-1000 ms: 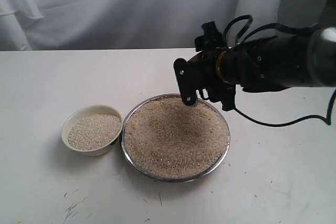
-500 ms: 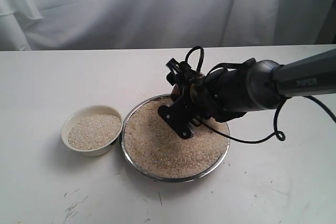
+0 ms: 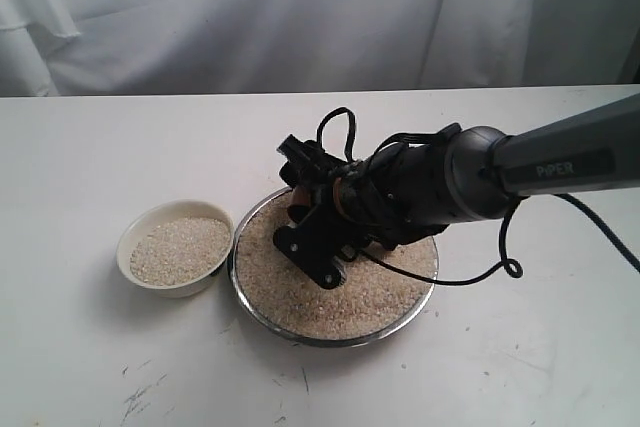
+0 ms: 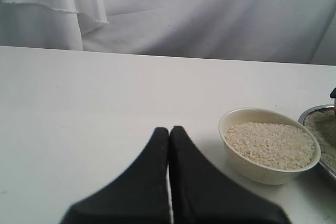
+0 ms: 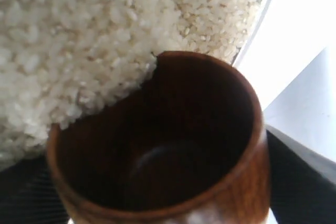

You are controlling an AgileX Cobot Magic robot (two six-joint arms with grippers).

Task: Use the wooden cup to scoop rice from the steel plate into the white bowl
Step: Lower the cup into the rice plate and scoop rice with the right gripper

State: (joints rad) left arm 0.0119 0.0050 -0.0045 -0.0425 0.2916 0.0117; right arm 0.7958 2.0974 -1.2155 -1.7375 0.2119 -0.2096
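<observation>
— Two grippers to account for; where is the right gripper [image 3: 315, 239]?

— Down over the steel plate [image 3: 330, 340], on the half of it nearer the white bowl [image 3: 125, 247]. Its black fingers are clamped on either side of the wooden cup [image 5: 173, 129].

— And how does the cup sit?

— Tipped onto its side, with its mouth pushed against the rice [image 5: 79, 35] heaped in the plate. Grains press on one part of the rim. The inside I can see is dark wood. The plate's thin edge runs just past the cup.

— How full is the plate?

— Rice covers it nearly to the rim all round.

— The bowl?

— On the table [image 3: 100, 147] just beside the plate, on the side away from the right arm [image 3: 560, 157]. Whether the two rims touch, I cannot tell. It holds a level layer of rice a little below its lip.

— The left gripper [image 4: 169, 129]?

— Closed on nothing, its two fingers pressed together. It hangs well up over the table, apart from the plate, with the bowl between the two.

— Anything else?

— A black cable [image 3: 500, 272] loops off the arm beside the plate, and a white cloth [image 3: 200, 17] hangs beyond it.
</observation>
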